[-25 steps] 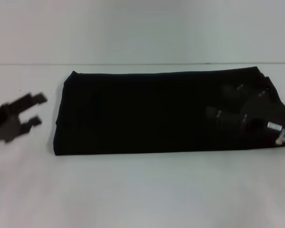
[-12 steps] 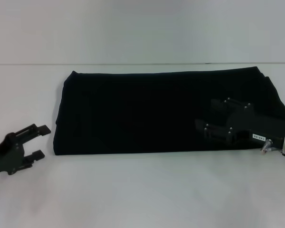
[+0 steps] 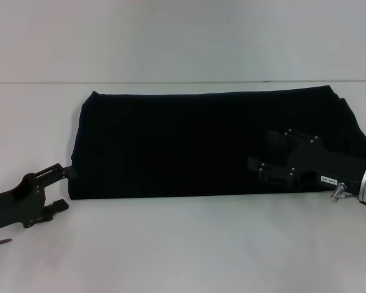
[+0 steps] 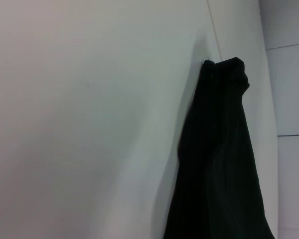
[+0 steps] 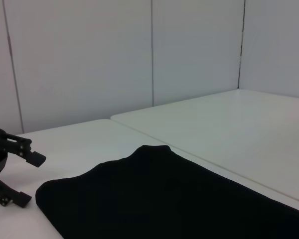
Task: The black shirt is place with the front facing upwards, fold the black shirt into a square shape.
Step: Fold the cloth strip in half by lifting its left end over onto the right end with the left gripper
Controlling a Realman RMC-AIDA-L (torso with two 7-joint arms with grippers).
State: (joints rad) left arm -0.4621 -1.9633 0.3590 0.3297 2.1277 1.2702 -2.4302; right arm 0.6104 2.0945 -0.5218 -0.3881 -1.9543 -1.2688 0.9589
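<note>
Left gripper (image 3: 62, 189) low at near left, fingers spread; right gripper (image 3: 263, 154) reaching inward, fingers seemingly parted

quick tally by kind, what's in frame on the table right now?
Black shirt, folded into a long band: 1
Grippers, both open: 2, left gripper at the shirt's near left corner, right gripper over its right part
Table: 1
Total: 4

Head view looking down from above the white table (image 3: 183, 256), both wrist views skimming low and close across it, all three sharing the black shirt (image 3: 189, 143).
</note>
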